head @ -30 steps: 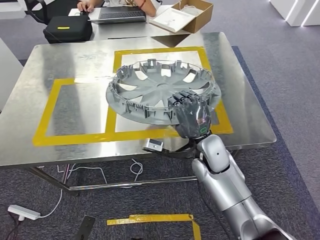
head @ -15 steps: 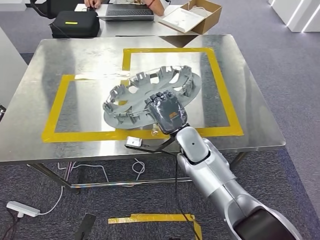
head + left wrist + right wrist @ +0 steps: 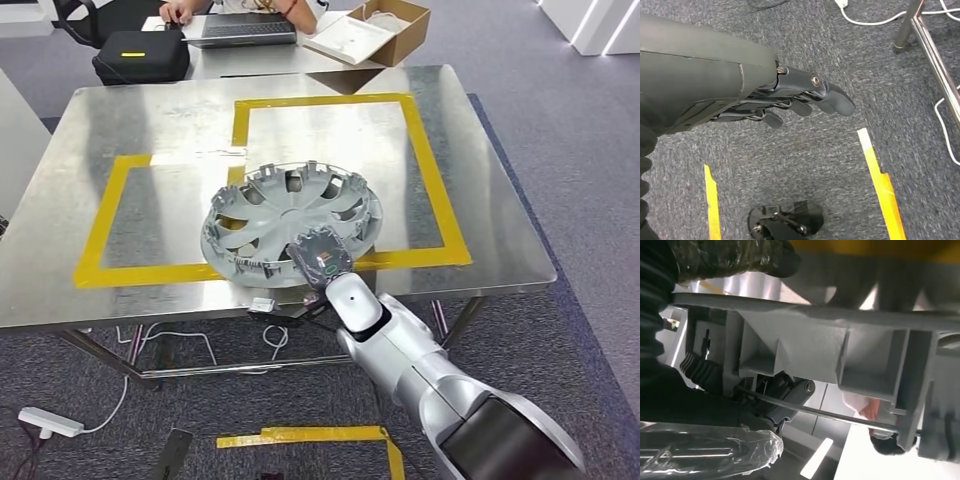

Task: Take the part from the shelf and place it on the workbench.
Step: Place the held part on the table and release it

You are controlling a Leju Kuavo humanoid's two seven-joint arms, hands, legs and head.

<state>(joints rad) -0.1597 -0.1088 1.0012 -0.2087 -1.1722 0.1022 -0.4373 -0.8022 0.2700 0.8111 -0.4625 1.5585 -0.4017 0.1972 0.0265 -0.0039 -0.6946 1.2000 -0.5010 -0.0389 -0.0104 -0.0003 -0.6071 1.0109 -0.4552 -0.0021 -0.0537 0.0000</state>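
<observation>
The part is a grey plastic wheel cover (image 3: pixel 290 222), lying inner side up over the steel workbench (image 3: pixel 498 250), across the front yellow tape line. My right hand (image 3: pixel 320 257) grips its near rim from the front edge of the bench. Up close in the right wrist view, the cover's ribbed rim (image 3: pixel 836 345) and wire ring fill the picture, with my fingers (image 3: pixel 700 371) wrapped around it. Whether the cover rests fully on the bench I cannot tell. My left hand (image 3: pixel 791 97) hangs over the grey carpet, fingers straight and holding nothing.
Yellow tape marks two rectangles (image 3: pixel 430 170) on the bench. Behind it stand a black case (image 3: pixel 140 55), a laptop (image 3: pixel 238 30) with a person's hands on it, and a cardboard box (image 3: pixel 373 30). Cables and a power strip (image 3: pixel 49 423) lie on the carpet below.
My right hand has brought the wheel cover down and left toward the bench's front edge, and it now lies flatter. The camera shifted a little between frames.
</observation>
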